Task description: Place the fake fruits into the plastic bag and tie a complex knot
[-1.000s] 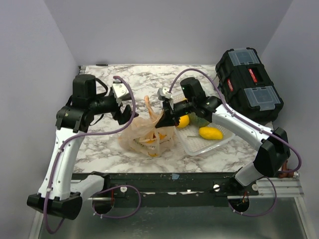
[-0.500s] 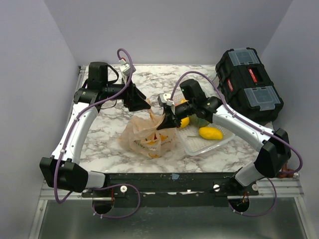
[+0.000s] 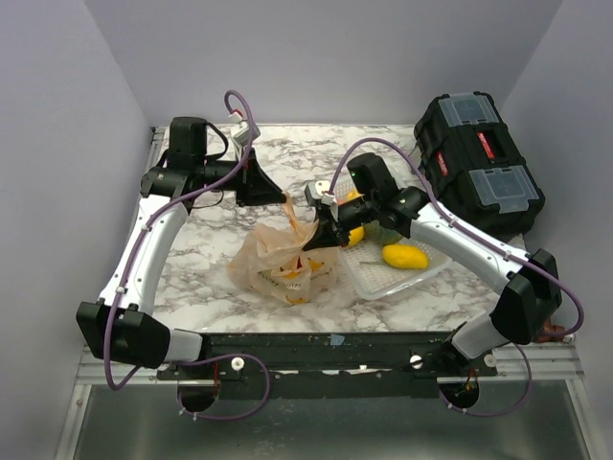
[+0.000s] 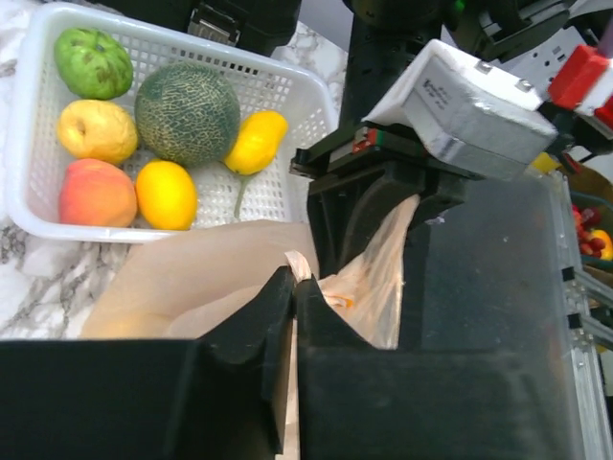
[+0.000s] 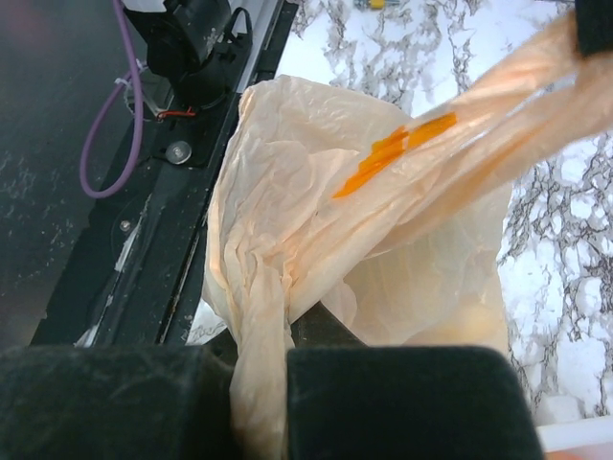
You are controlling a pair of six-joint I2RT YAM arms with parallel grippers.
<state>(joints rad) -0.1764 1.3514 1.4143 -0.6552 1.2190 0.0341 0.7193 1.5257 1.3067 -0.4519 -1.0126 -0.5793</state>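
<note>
The pale-orange plastic bag [image 3: 283, 268] slumps on the marble between my arms. My left gripper [image 3: 279, 196] is behind it, shut on one thin handle strip [image 4: 299, 261] that rises from the bag. My right gripper [image 3: 314, 238] is at the bag's right side, shut on the other handle, a twisted strip [image 5: 257, 369]. The first strip [image 5: 479, 115] stretches taut toward the upper right in the right wrist view. Fake fruits lie in the white basket [image 4: 21, 144]: a melon [image 4: 187, 113], a peach [image 4: 96, 192] and a yellow mango [image 3: 405, 256], among others. No knot shows in any view.
A black toolbox [image 3: 479, 158] stands at the back right, behind the basket [image 3: 428, 269]. The table's near edge and the black rail [image 5: 144, 220] run just below the bag. Grey walls close in the left, back and right.
My left gripper turned almost in place behind the bag, and its open jaws closed on the upright handle strip. The right gripper kept its hold and barely moved.
</note>
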